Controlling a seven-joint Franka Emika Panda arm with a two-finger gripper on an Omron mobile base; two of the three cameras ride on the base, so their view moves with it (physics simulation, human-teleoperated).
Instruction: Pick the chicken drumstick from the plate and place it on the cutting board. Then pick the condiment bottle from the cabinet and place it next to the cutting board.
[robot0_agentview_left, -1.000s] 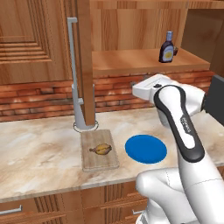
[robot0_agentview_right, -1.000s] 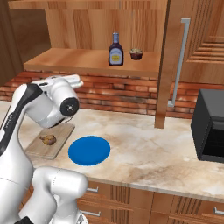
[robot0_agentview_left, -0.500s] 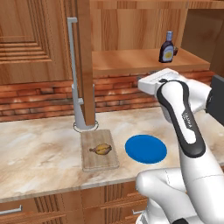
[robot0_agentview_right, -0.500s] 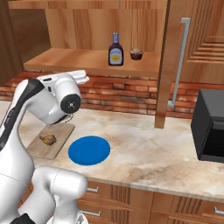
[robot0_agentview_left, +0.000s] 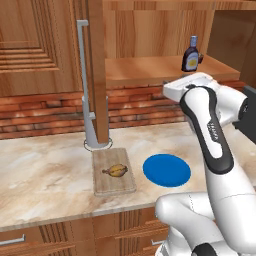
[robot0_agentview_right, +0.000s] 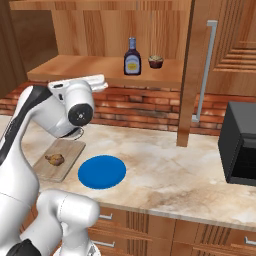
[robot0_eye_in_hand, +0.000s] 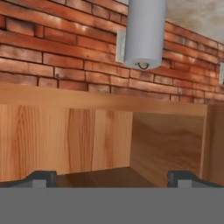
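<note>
**Drumstick on the board, bottle on the cabinet shelf, arm raised**

The chicken drumstick (robot0_agentview_left: 116, 171) lies near the middle of the cutting board (robot0_agentview_left: 102, 186), bone end pointing left in the left base view. The board sits on the marble counter (robot0_agentview_left: 40, 175), just beside the blue plate (robot0_agentview_left: 167, 170) — the two are close but not touching. The plate is bare.

The condiment bottle (robot0_agentview_right: 132, 56) stands upright on the open shelf of the cabinet (robot0_agentview_right: 75, 67), blue cap up, yellowish label facing the cameras. A small dark cupcake-like thing (robot0_agentview_right: 156, 61) stands just to its right in the right base view, apart from it.

The arm is lifted above the counter, its hand near the front edge of the shelf. In the hand view the gripper (robot0_eye_in_hand: 112, 178) shows two dark fingertips (robot0_eye_in_hand: 41, 177) set far apart at the bottom edge — jaws wide, nothing between them. Ahead of them are the brick wall (robot0_eye_in_hand: 52, 52) and wooden shelf.

A black appliance (robot0_agentview_right: 242, 145) stands on the counter at the right.
</note>
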